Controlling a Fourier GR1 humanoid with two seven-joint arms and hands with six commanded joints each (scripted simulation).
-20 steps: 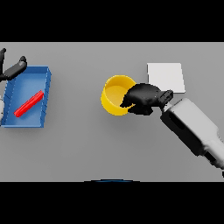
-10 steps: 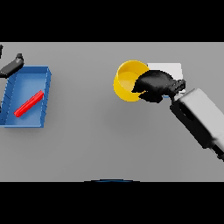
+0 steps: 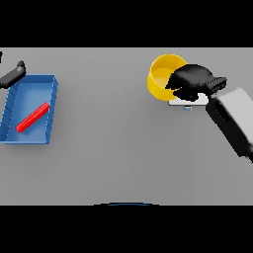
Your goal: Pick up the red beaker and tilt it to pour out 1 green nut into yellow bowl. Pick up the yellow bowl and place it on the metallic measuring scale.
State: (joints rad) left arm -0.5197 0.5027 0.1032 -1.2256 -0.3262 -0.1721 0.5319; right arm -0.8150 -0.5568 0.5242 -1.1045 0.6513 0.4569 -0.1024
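Right hand (image 3: 193,82): far right of the grey worktop (image 3: 113,153), fingers clamped on the right rim of the yellow bowl (image 3: 162,79).
Yellow bowl: tilted, overlapping the left edge of the scale (image 3: 190,101), which is mostly hidden under the hand.
Left hand (image 3: 13,74): far left edge, just beyond the blue tray (image 3: 49,111); finger state cannot be told.
Blue tray: holds 1 red bar (image 3: 32,116), lying diagonally.

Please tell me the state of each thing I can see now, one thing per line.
Bowl: held by the right hand, tilted, over the left part of the scale.
Scale: on the table, mostly hidden by the hand and bowl.
Right hand: shut on the bowl rim.
Left hand: at the left edge, idle, holding nothing.
Tray: on the table, holding a red object lying flat.
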